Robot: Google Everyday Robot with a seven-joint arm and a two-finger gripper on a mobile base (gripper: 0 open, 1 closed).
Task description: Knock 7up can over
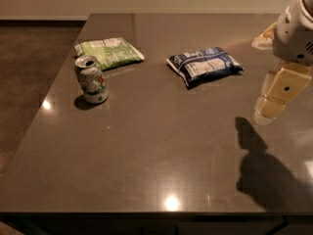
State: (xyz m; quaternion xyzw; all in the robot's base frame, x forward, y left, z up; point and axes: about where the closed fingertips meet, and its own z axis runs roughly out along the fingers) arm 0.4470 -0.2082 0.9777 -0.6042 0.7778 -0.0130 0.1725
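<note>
The 7up can (91,79) stands upright near the left edge of the dark table (156,170). It is white-silver and green with a red mark and a silver top. My gripper (268,109) hangs above the table at the right edge of the view, far to the right of the can and not touching anything. Its cream fingers (281,89) point down and to the left. Its shadow falls on the table below it.
A flat green snack bag (110,52) lies just behind the can. A blue snack bag (204,65) lies at the table's middle back. The pale thing at the far right is my gripper's other finger. The floor drops off left of the table edge.
</note>
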